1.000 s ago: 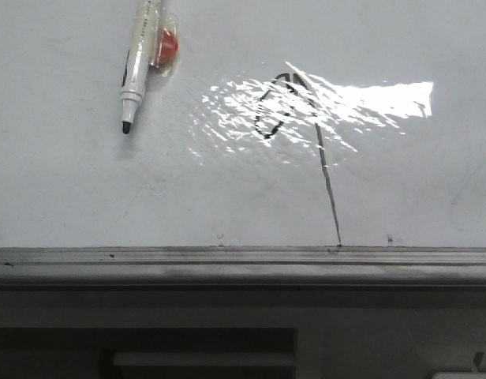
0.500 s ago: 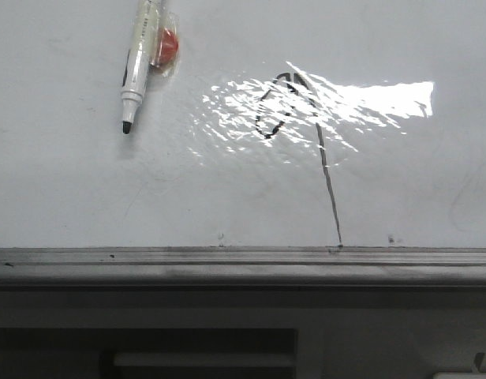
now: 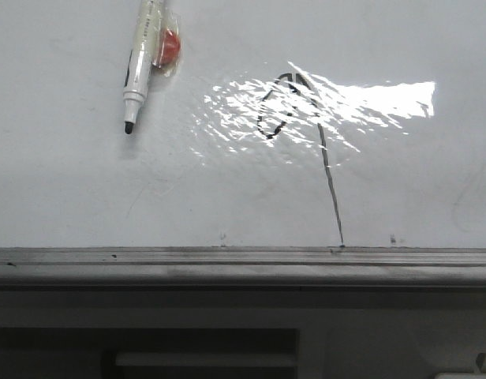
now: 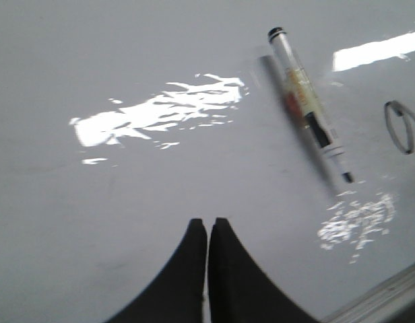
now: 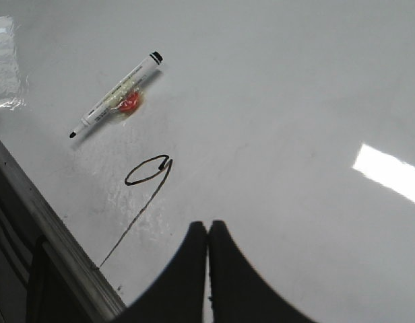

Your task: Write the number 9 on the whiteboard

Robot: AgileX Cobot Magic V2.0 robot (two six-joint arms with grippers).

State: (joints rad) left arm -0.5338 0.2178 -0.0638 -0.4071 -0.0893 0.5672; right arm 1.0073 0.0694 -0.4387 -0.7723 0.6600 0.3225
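The number 9 (image 3: 328, 170) is drawn in thin black line on the whiteboard (image 3: 85, 189), its oval loop in the glare and its long tail running down to the grey rail. It also shows in the right wrist view (image 5: 148, 171), and its loop shows in the left wrist view (image 4: 399, 126). An uncapped marker (image 3: 139, 67) lies flat on the board at the far left, beside a red blob (image 3: 170, 47). My left gripper (image 4: 208, 221) is shut and empty above the board, apart from the marker (image 4: 308, 114). My right gripper (image 5: 207, 224) is shut and empty, beside the tail.
The grey metal rail (image 3: 243, 257) edges the board's near side, with a dark gap and shelf below it. Bright glare patches (image 3: 361, 99) lie across the board's middle. Faint grey smudges mark the board's right side.
The front view has shifted very slightly; the marker and the drawn line stay in place on the board.
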